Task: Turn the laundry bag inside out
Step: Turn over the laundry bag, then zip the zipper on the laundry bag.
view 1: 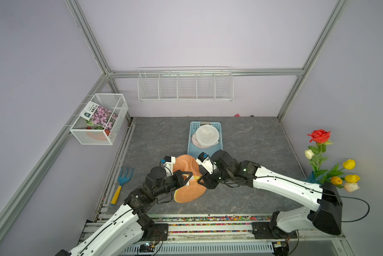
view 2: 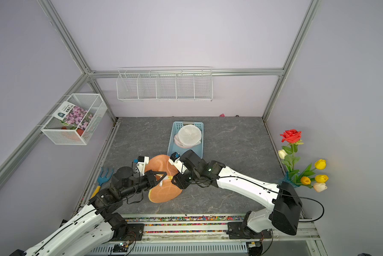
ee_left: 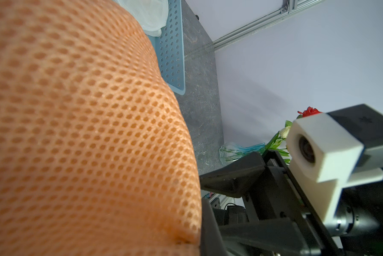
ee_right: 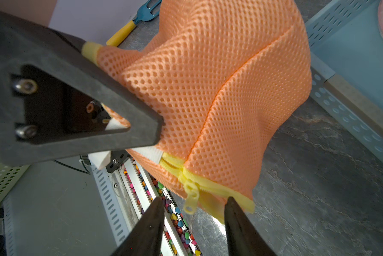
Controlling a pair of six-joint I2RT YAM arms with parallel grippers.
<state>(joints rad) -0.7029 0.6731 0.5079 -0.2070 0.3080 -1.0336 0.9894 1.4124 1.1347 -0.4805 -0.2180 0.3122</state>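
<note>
The laundry bag [view 1: 187, 163] [view 2: 162, 192] is orange mesh with a yellow zipper [ee_right: 210, 185]. It hangs folded between the two arms at the front middle of the table. My left gripper [view 1: 188, 178] [view 2: 162, 176] is shut on the bag's rim and holds it up. The mesh [ee_left: 86, 133] fills most of the left wrist view. My right gripper [view 1: 200, 180] [ee_right: 194, 199] is open. Its fingertips [ee_right: 157, 206] stand either side of the zipper pull [ee_right: 191, 196] at the bag's lower edge. The bag's mouth is in view.
A blue perforated tray [view 1: 194, 126] with white mesh bags [view 1: 207, 135] lies just behind the arms. A blue garden fork [view 1: 122, 184] lies to the left and a vase of flowers [view 1: 328, 172] stands at the right wall. Wire baskets [view 1: 99, 119] [view 1: 185, 86] hang on the walls.
</note>
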